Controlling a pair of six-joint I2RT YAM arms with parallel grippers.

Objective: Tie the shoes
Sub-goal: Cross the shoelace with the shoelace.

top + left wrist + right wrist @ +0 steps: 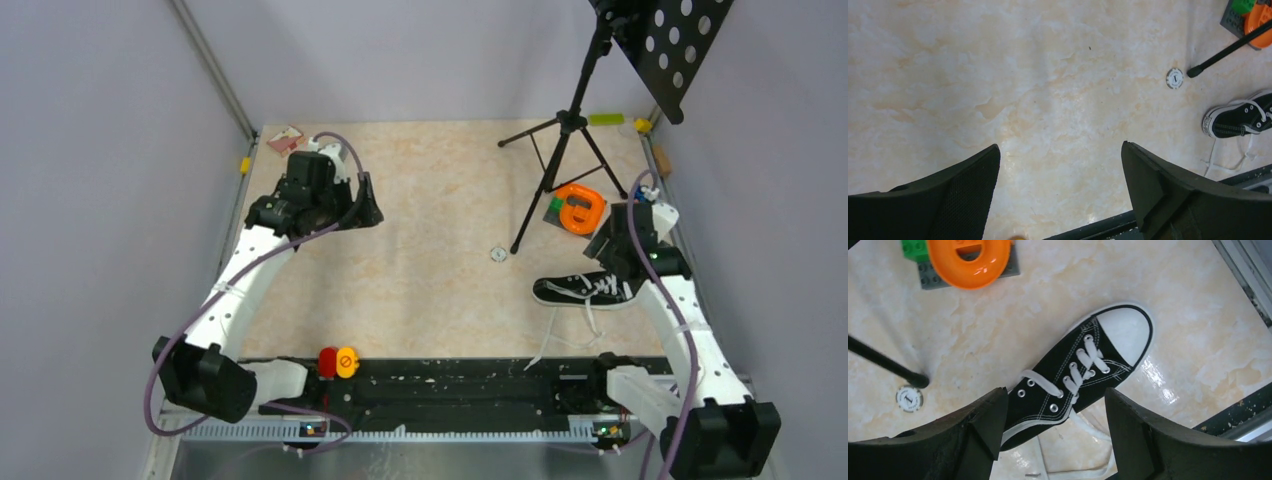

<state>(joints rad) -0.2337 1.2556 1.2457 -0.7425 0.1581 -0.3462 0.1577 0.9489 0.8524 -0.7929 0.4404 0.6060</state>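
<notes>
The shoe (pixel 585 290) is a black low-top sneaker with a white toe cap. It lies on the right side of the table with its toe pointing right. Its white laces (pixel 552 338) are untied and trail toward the near edge. My right gripper (pixel 622 268) hovers open just above the toe end. In the right wrist view the shoe (pixel 1083 365) runs between and beyond the spread fingers of my right gripper (pixel 1055 391), and loose laces (pixel 1098 440) lie below them. My left gripper (pixel 366 206) is open and empty at the far left. The left gripper (pixel 1060 147) faces bare table, with the shoe (pixel 1240 120) far right.
A black tripod stand (pixel 560 150) stands behind the shoe, under a perforated black panel (pixel 670 50). An orange ring on a grey plate (pixel 578 208) lies just behind the right gripper. A small white disc (pixel 498 254) sits mid-table. Red and yellow buttons (pixel 338 362) sit on the black near rail (pixel 460 385).
</notes>
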